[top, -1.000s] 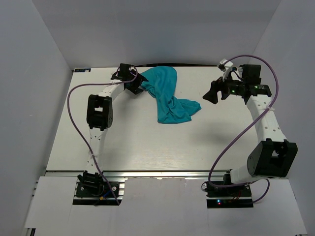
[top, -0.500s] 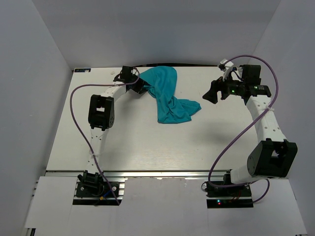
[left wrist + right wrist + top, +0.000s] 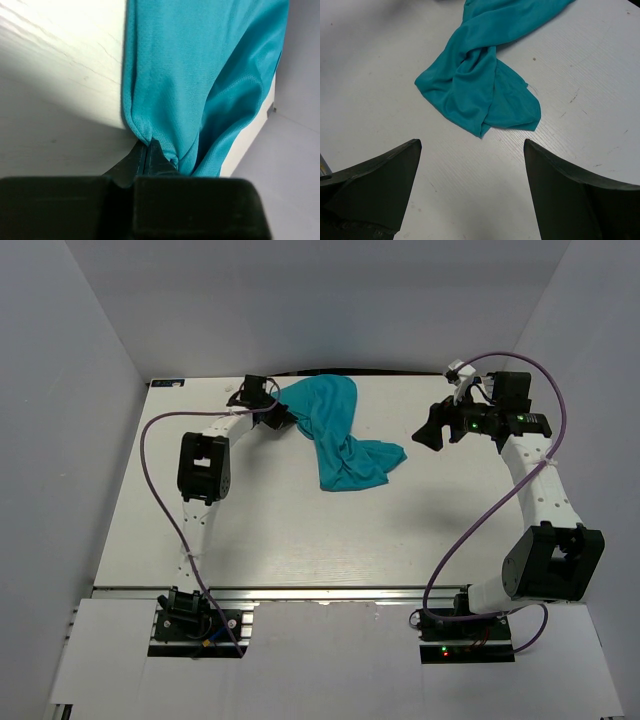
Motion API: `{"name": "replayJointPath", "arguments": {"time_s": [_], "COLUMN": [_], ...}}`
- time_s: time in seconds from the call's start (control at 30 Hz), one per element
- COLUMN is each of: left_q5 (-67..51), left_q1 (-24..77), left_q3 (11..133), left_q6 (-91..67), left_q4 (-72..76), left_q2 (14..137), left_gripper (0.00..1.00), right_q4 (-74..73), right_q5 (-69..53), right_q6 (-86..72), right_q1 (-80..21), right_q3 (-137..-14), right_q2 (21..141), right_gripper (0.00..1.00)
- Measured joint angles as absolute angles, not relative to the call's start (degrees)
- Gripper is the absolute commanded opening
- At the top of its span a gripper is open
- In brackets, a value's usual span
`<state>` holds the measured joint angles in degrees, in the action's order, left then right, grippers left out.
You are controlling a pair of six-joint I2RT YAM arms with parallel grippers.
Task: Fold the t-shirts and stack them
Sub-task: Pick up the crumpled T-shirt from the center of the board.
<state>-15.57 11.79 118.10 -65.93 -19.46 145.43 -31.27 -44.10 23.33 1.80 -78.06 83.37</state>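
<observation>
A plain teal t-shirt (image 3: 337,435) lies bunched and twisted near the table's far edge, running from the back middle down to a crumpled end. My left gripper (image 3: 287,417) is shut on the t-shirt's left edge; in the left wrist view the fingers (image 3: 146,159) pinch a fold of the teal fabric (image 3: 200,75). My right gripper (image 3: 428,433) hovers to the right of the t-shirt, open, with nothing between its fingers. The right wrist view shows the crumpled end of the t-shirt (image 3: 480,85) ahead of the wide jaws.
The white table (image 3: 300,540) is walled by grey panels at the left, back and right. The table's far edge (image 3: 260,115) runs just beyond the held cloth. Purple cables loop beside both arms.
My left gripper has closed on the t-shirt's left edge after shifting slightly down into the cloth. The right arm has not moved.
</observation>
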Motion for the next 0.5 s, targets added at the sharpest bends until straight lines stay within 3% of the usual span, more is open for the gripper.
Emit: {"name": "replayJointPath", "arguments": {"time_s": [0.27, 0.5], "left_q5": [-14.81, -15.38], "left_q1": [10.46, 10.31], "left_q3": [120.16, 121.67], "left_q6": [-57.19, -48.38], "left_q4": [-22.96, -25.21], "left_q2": [141.86, 125.29], "left_gripper": [0.0, 0.0], "right_q4": [-31.09, -30.85], "right_q5": [-44.77, -47.33], "right_q6": [23.42, 23.31], "right_q1": [1.8, 1.8], "right_q3": [-77.3, -76.31], "right_q2": [82.98, 82.21], "right_gripper": [0.89, 0.9]}}
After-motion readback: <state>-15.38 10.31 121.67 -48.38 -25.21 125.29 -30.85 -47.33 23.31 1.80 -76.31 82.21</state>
